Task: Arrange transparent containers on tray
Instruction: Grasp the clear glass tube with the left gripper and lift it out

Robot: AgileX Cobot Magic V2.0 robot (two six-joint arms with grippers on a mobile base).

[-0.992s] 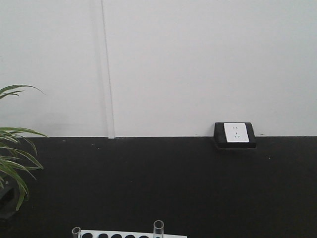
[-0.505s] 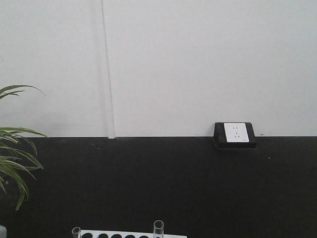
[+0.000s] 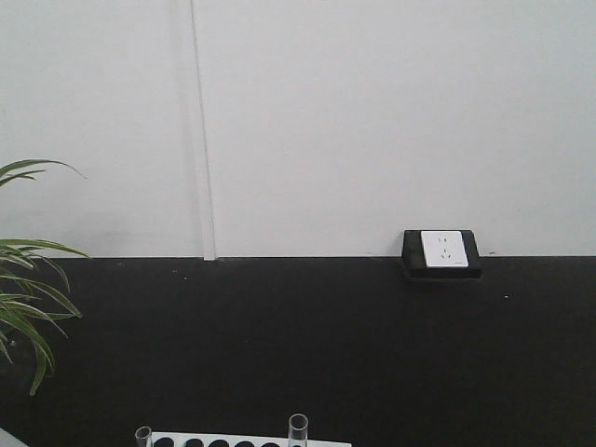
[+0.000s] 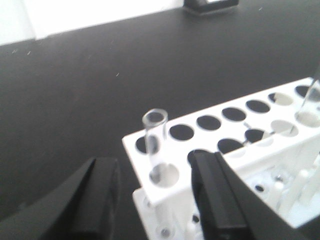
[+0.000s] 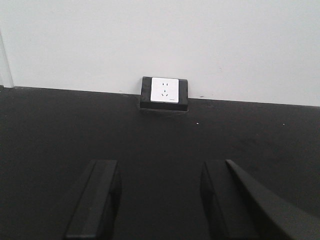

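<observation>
Two transparent containers stand upright in a white rack (image 4: pixel 235 150) with black holes. In the left wrist view one clear tube (image 4: pixel 155 140) rises from the rack's near corner hole, and another tube (image 4: pixel 312 100) shows at the right edge. My left gripper (image 4: pixel 157 200) is open, its black fingers (image 4: pixel 100 200) straddling the rack's corner just short of the near tube, touching nothing. In the front view only the rack's top (image 3: pixel 251 440) and the tube rims (image 3: pixel 298 426) show. My right gripper (image 5: pixel 160 200) is open over bare black table, holding nothing. The tray is out of view.
A black tabletop (image 3: pixel 326 354) runs back to a white wall. A white socket in a black box (image 3: pixel 442 251) sits at the wall's foot, also in the right wrist view as the socket (image 5: pixel 163 92). A green plant (image 3: pixel 23 307) hangs over the table's left edge.
In the front view a dark shape at the lower left edge has gone, a pale sliver now shows in the bottom left corner, and the plant leaves shifted slightly. Rack and tubes have not moved.
</observation>
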